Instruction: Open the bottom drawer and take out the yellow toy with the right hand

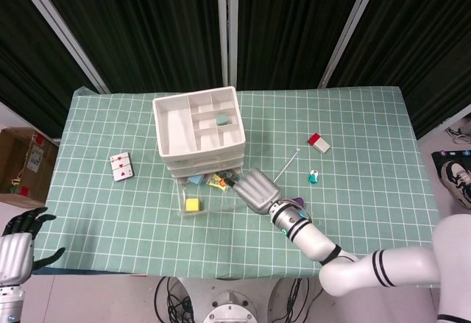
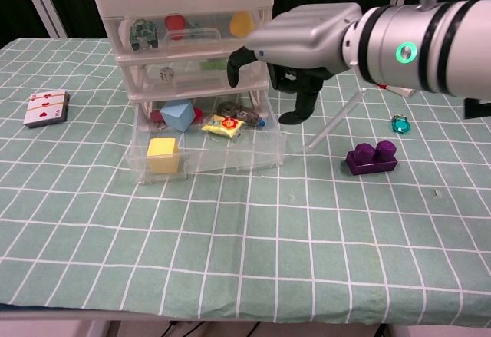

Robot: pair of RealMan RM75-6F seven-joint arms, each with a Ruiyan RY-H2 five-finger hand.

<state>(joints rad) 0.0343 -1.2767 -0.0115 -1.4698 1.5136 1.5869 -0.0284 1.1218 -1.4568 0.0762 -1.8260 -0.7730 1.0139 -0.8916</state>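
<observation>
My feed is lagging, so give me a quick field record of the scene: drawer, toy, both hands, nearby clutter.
drawer: bottom drawer pulled out, open
toy: yellow cube in the drawer's front left, untouched
right hand: above the drawer's right end, fingers curled down, holding nothing
left hand: at the table's left edge, open, idle
drawer contents: blue block, yellow packet
nearby: purple brick, cards

Playing cards (image 1: 121,166) flat on green checked cloth (image 1: 368,139), well left of drawer unit. Purple block (image 2: 371,157) near front right. Teal trinket (image 2: 400,124) beyond it. Red-and-white block (image 1: 319,142) further back. Thin white stick (image 1: 281,171) lying diagonal. Cardboard box (image 1: 22,162) off table's left end.
</observation>
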